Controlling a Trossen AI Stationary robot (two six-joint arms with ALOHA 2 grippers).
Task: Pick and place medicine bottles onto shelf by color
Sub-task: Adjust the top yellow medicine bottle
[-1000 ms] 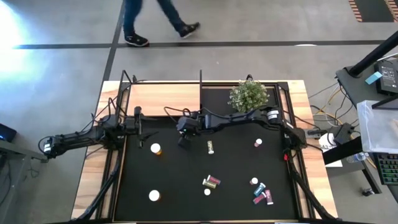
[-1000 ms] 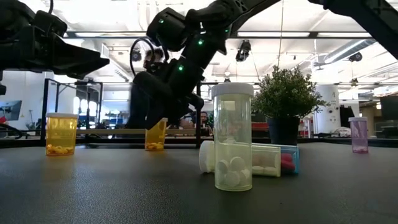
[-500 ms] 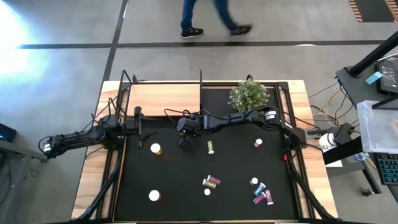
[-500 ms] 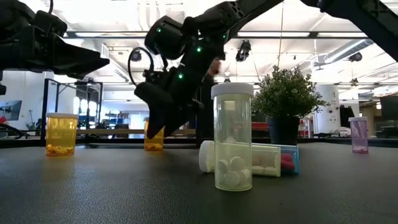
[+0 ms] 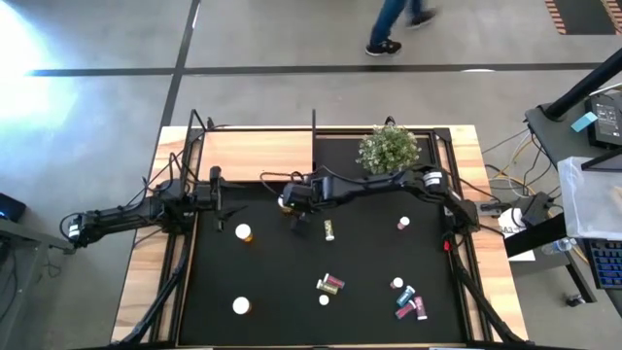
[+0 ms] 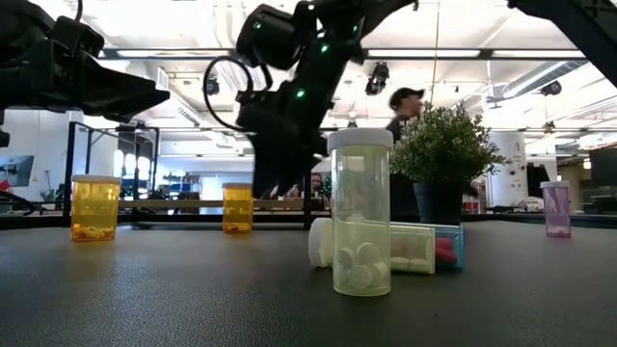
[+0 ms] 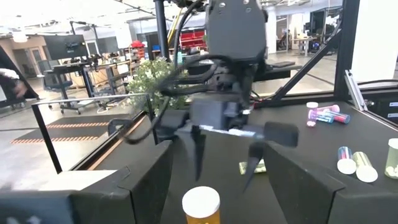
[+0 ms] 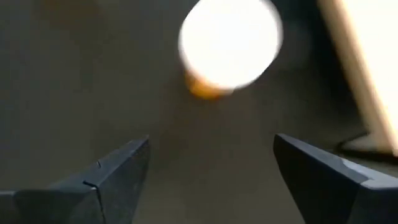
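Observation:
An orange medicine bottle with a white cap stands upright on the black mat, beside the near edge of the light-wood shelf. My right gripper hangs open just above it, slanting down, with its fingers clear of the bottle. In the low view the same bottle stands free to the left of the right arm. My left gripper waits open and level at the mat's left, pointing at this bottle. Other bottles stand or lie across the mat.
Two more orange bottles stand on the left half. A yellowish bottle lies mid-mat and a pink one stands at the right. Several bottles cluster near the front right. A green plant stands far right. A person walks beyond the table.
My right gripper has opened and let go of the orange bottle, then risen and drawn back a little toward the table's right. The bottle, tilted between the fingers before, now stands upright on its own.

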